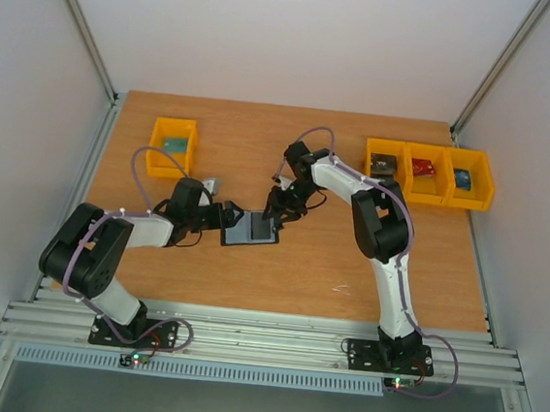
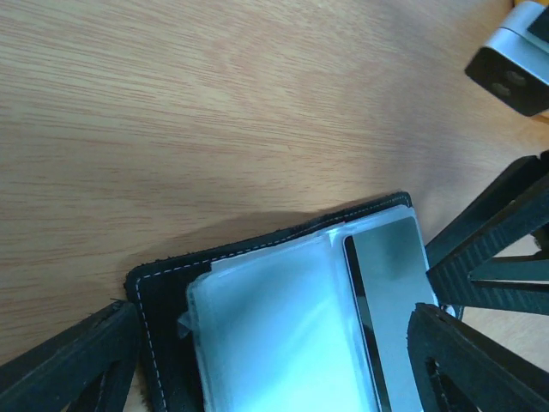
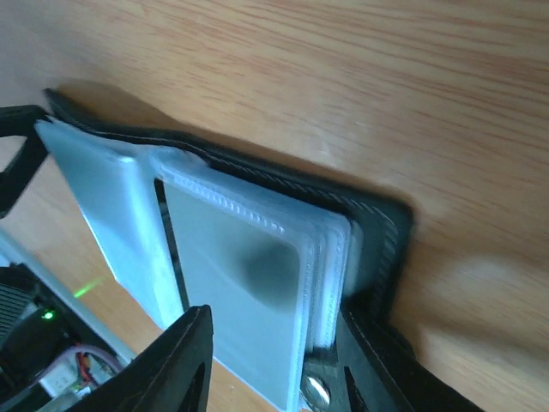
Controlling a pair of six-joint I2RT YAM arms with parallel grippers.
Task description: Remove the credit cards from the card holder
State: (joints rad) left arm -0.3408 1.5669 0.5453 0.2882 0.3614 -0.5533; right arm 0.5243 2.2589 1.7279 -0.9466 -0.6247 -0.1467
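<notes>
Left gripper [image 2: 274,319], jaws spread wide about one end of the open card holder [image 1: 250,228], and right gripper [image 3: 274,343], jaws straddling its clear sleeves [image 3: 240,283], grip indeterminate for either, both reaching inward low over mid-table [image 1: 288,275], the holder's long axis running left–right between them.

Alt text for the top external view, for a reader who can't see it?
Two robot arms meet at the middle of a wooden table, the left gripper and right gripper at opposite sides of an open black card holder. One yellow bin stands at the back left, three yellow bins at the back right, each holding something small.
</notes>
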